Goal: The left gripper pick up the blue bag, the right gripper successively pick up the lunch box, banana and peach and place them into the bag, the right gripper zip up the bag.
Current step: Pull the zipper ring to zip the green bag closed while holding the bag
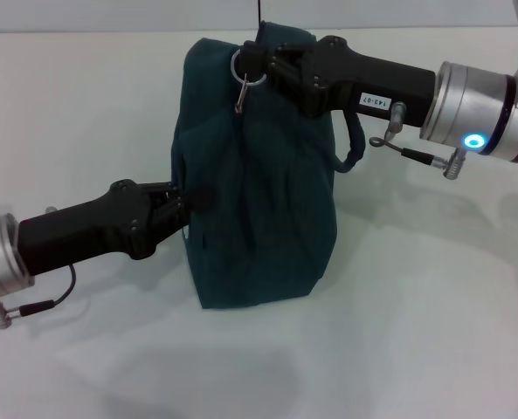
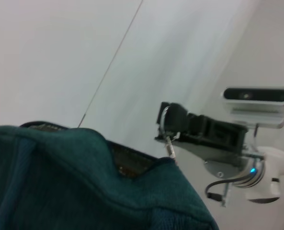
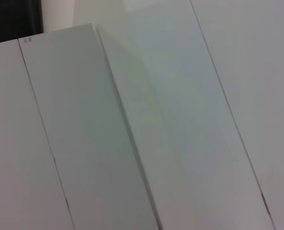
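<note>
The white bench (image 1: 433, 332) carries the blue bag (image 1: 259, 175), upright near its middle. The left gripper (image 1: 182, 208) is clenched on the bag's side fabric. The right gripper (image 1: 260, 59), at the bag's top, is clamped on the zipper ring (image 1: 248, 70).

One readable marking — a white label on the right arm

A small white label (image 1: 375, 100) is sitting on the black housing just behind the right gripper (image 1: 257, 59) in the head view, its digits showing upside down — they are appearing to read "143-07", though the first digits are faint. Nothing else is showing legible text in any view.
</note>
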`<state>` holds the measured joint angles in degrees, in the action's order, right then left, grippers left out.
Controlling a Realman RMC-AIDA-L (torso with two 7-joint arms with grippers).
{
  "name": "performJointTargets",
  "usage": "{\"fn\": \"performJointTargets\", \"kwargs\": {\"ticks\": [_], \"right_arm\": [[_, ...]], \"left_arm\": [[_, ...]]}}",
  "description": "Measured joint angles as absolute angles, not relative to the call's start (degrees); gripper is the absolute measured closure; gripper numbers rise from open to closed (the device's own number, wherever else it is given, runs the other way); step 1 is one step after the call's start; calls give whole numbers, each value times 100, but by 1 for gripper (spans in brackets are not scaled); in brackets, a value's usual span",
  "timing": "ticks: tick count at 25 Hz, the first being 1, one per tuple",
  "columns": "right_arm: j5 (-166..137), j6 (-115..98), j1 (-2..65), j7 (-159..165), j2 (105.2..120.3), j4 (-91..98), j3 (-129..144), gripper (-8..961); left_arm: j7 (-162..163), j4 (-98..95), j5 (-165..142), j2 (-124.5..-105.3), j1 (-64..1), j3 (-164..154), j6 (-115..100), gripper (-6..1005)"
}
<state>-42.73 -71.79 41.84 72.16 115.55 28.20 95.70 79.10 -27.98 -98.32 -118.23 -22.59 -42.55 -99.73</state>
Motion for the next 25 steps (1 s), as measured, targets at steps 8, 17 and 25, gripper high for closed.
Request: {"fn": "performJointTargets", "kwargs": {"ticks": [8,17,25], "right_arm": [[-4274,-7069,4161,7180,11569,2820,9571,947],[-4271,-7093,4157,7195,11575,2857,9602,947],[-4272,-7083,4142,7289,11574,2827,9624,948]], "left_arm": [[7903,-2785,-9831,-11788,-2200,-4266,-10108,948],[7901,-2723,-9886,-11795,-2188,-4289,-10117,948],[7902,-2640,-9928,-11774,-2171,-4289,-10306,949]]}}
